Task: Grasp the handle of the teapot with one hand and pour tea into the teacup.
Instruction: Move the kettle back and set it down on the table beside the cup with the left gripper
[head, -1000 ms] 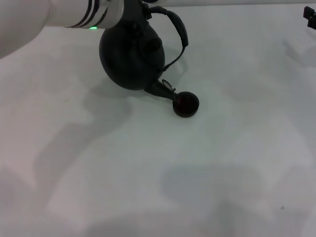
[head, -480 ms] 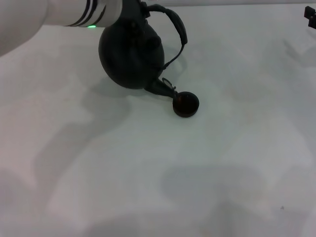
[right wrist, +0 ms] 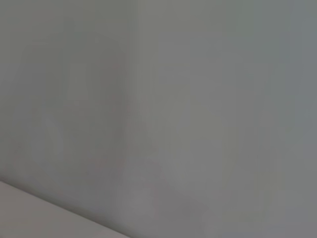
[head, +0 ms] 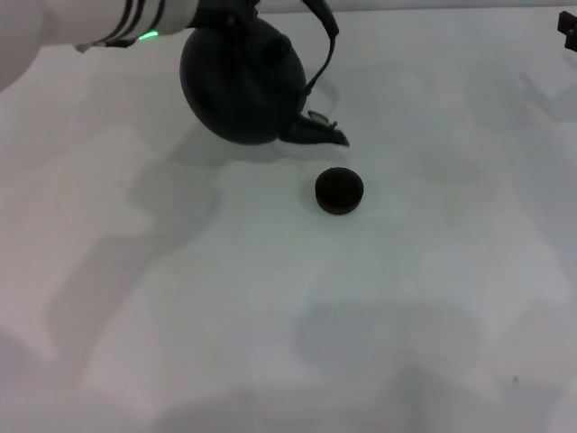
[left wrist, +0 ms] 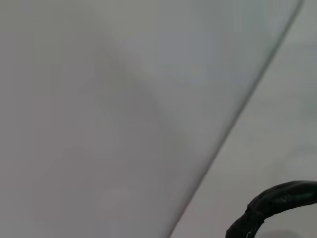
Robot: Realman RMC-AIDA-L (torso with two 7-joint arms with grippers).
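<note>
Gripper state cannot be told: in the head view the left arm (head: 99, 23) reaches in at the far left above the teapot (head: 242, 79), whose handle (head: 323, 41) arches on its right. Its spout points right, over the white surface (head: 379, 307), just beyond the teacup (head: 340, 190) and apart from it. Right gripper (head: 568, 32) sits at the far right edge. In the left wrist view only a piece of the handle (left wrist: 277, 201) shows. The right wrist view shows a plain grey expanse.

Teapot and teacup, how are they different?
The teapot is big and round; the teacup is tiny and low. The teapot has a spout and a hoop handle; the teacup has neither. The teapot hangs off the table, held up by the left arm; the teacup sits flat on it. Both are dark.
</note>
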